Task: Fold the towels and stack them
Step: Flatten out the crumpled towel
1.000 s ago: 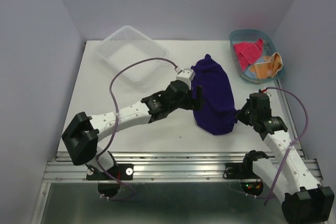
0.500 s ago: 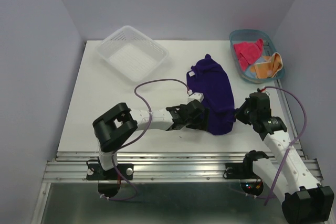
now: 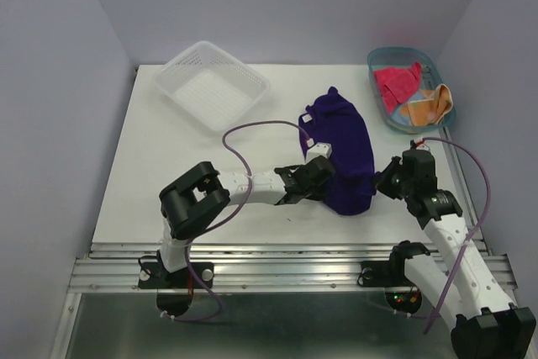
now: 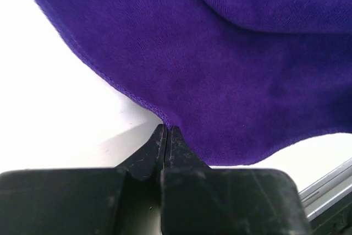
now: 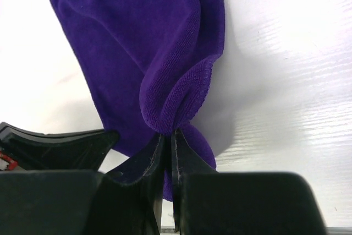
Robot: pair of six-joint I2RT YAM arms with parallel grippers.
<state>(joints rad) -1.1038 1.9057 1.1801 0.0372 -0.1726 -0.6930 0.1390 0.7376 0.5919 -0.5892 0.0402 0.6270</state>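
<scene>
Two-sided pinching of the dark purple towel (image 3: 346, 149), viewed from above and behind the arms. Lying bunched and rumpled at the middle right of the white tabletop (image 3: 168, 166), well apart from the other cloths. Gripping its near left hem with the left pincer (image 4: 166, 131), fingers pressing tightly together on the stitched edge, low against the tabletop. Gripping a puckered fold at its near right side with the right pincer (image 5: 168, 135), fingers likewise squeezing together on cloth, holding that fold bunched above the surface. Showing, at the far right corner, a teal tub (image 3: 371, 63) holding the crumpled pink-red towel (image 3: 397, 81) and, just beside it on the near side, the orange towel (image 3: 427, 107), spilling over the rim. Showing, at the far left, a white mesh basket (image 3: 179, 60), sitting askew to the tabletop's edges, apart from everything else.
</scene>
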